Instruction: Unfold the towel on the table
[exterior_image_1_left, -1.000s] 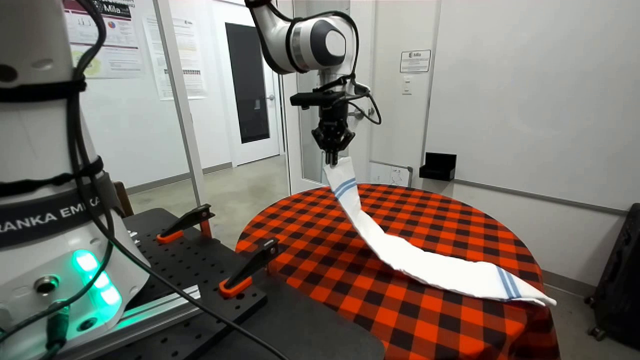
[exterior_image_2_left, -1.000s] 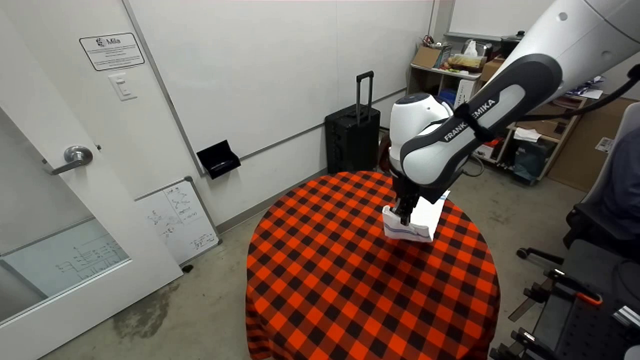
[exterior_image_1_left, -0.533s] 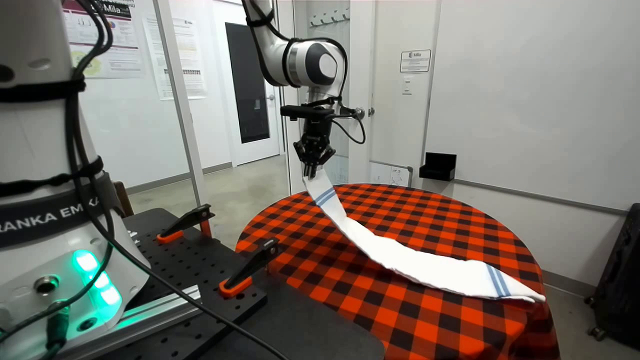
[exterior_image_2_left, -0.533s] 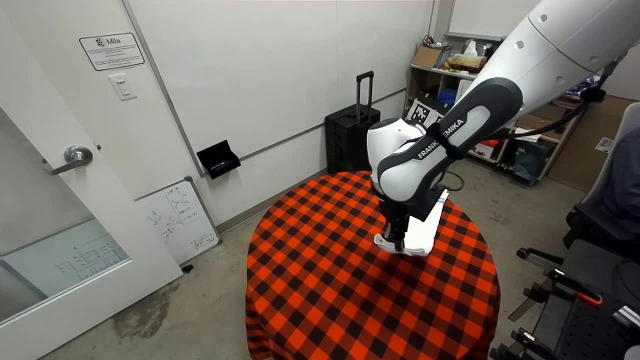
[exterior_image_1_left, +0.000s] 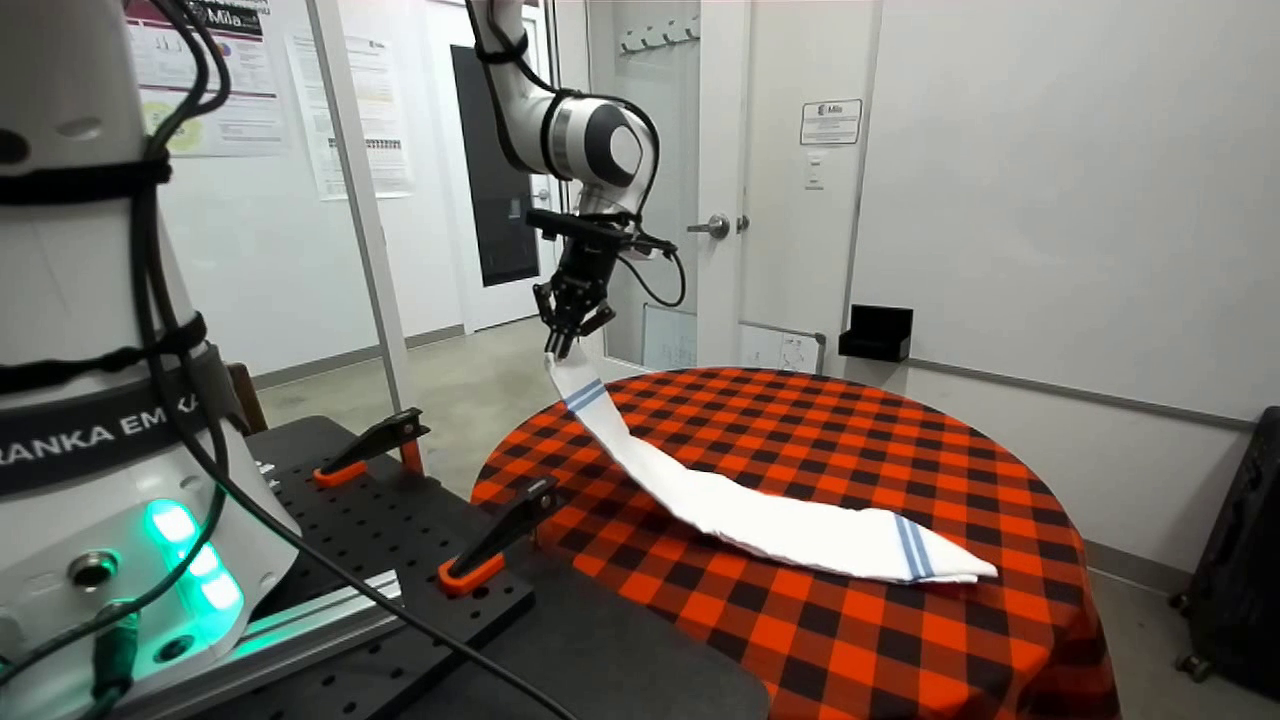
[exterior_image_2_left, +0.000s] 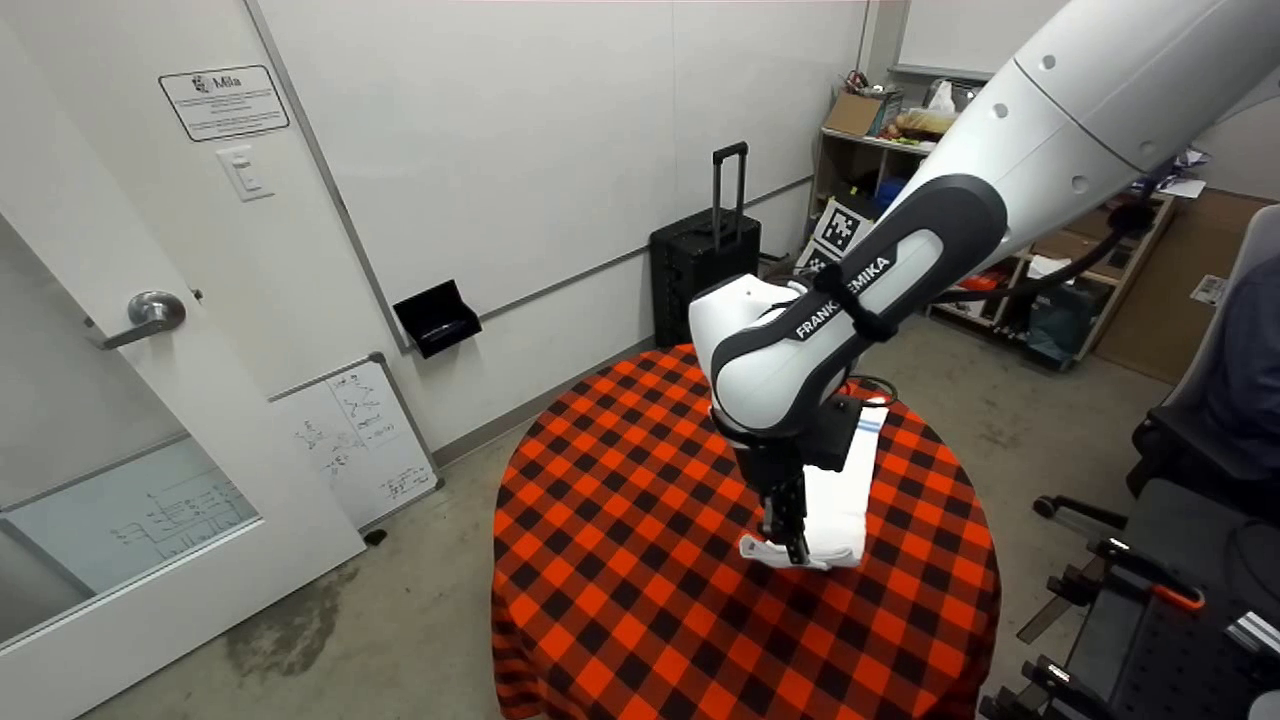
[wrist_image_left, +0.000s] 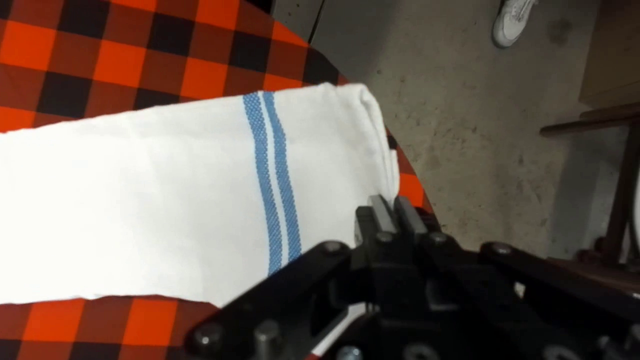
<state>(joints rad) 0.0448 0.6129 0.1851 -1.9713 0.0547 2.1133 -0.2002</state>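
Above the plaid-covered round table (exterior_image_1_left: 900, 435), the Robotiq gripper (wrist_image_left: 388, 202) pinches one end of the blue-striped white towel (exterior_image_1_left: 720, 505), extended lengthwise but seemingly layered, its width left to unfold.

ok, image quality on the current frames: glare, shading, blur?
Wrist view: towel washes out toward the left edge, stripes crisp, gripper dark and a bit soft in its nearest parts. In an exterior view: base lights glare near-white with a green halo. In an exterior view: table softly shaded below the gripper.
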